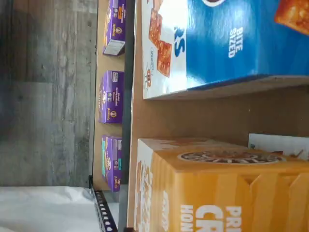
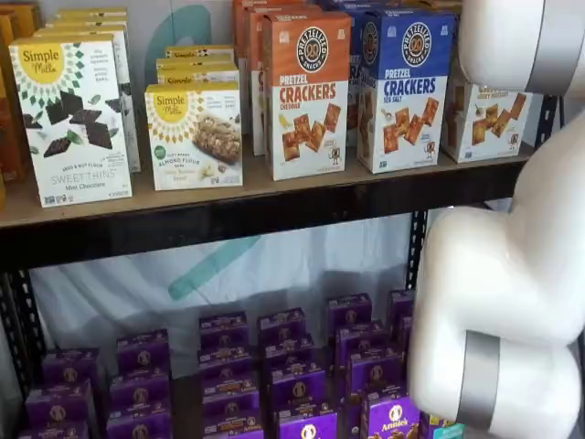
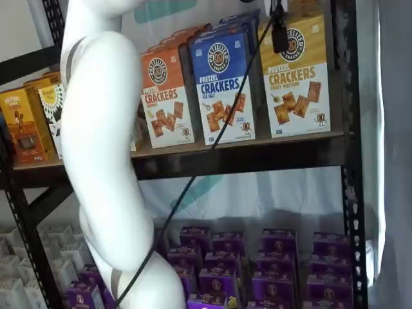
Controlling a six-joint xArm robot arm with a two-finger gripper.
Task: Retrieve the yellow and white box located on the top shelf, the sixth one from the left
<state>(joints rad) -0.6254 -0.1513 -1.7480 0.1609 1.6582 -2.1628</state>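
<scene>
1. Now the yellow box (image 3: 296, 77) stands upright at the upper right of a shelf view, at the right end of the top shelf (image 3: 244, 154), just beside the blue box (image 3: 222, 84)
2. Its top half is yellow and its bottom half is white with brown crackers on it
3. Only a bit of the pincer (image 3: 278, 29) shows, as a black shape hanging from the top edge of that view, in front of the box; it seems spread wide, with nothing in it
4. The wrist view looks at the box top (image 1: 227, 193) from close by
5. I think the box is light and stiff, but its thin card walls would dent if squeezed hard
6. Its shiny print may be a bit slippery
7. A good hold would be on the two flat side walls near the top, where the folded flaps make it firm
8. It is tall, so it may tip if pulled fast
</scene>
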